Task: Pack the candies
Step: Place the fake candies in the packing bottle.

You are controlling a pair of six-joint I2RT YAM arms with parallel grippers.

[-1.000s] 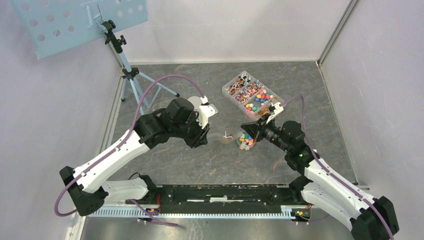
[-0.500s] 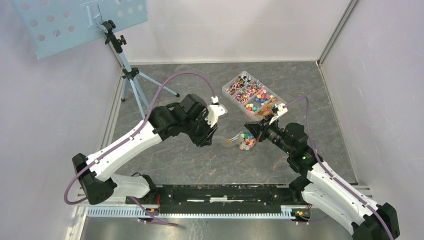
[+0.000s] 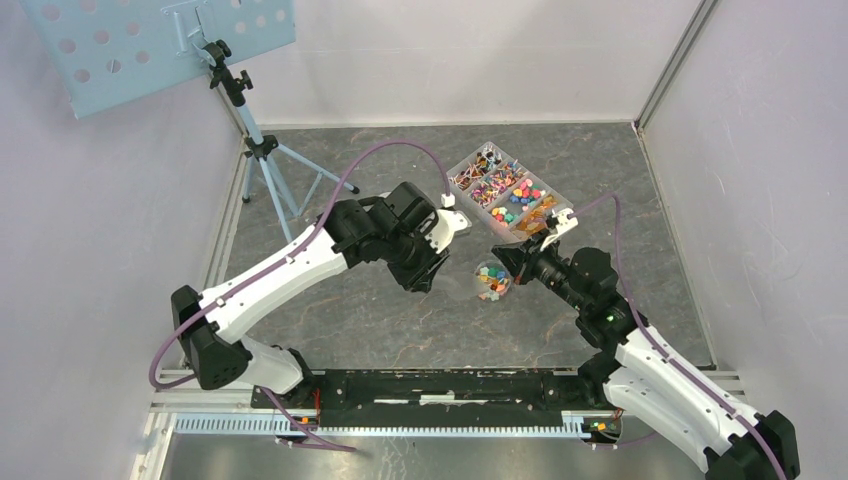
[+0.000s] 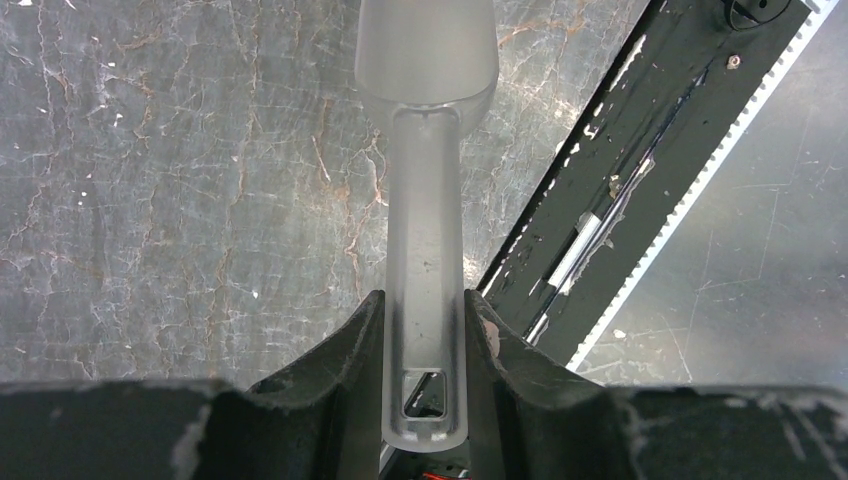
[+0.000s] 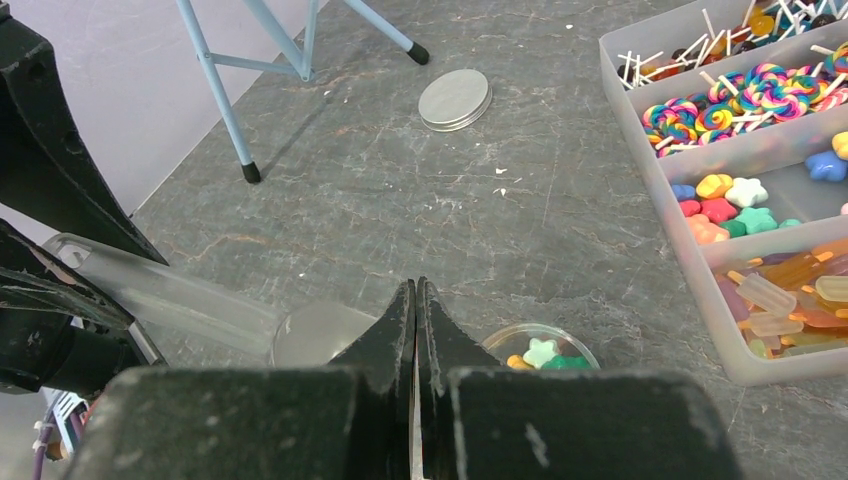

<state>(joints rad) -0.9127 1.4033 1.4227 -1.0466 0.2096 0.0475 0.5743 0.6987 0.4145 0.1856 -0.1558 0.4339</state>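
My left gripper [image 4: 425, 312] is shut on the flat handle of a frosted plastic scoop [image 4: 426, 200]. The scoop's bowl [image 5: 322, 334] lies low over the table just left of a small clear jar [image 5: 541, 351], and nothing shows in the bowl. The jar [image 3: 491, 282] holds several candies [image 5: 541, 352], star-shaped and coloured. My right gripper [image 5: 415, 292] is shut and empty, its tips just behind the jar. From above, the left gripper [image 3: 430, 272] is left of the jar and the right gripper's tips are just behind it.
A clear compartment box [image 3: 510, 190] of lollipops, star candies and amber sweets stands behind the jar, also at the right in the right wrist view [image 5: 745, 180]. A grey round lid [image 5: 455, 99] lies beyond the scoop. A blue tripod [image 3: 262, 160] stands at the back left.
The left arm has moved a little right with the scoop, its bowl staying beside the jar. The right arm has shifted only slightly. Both grippers stayed shut.
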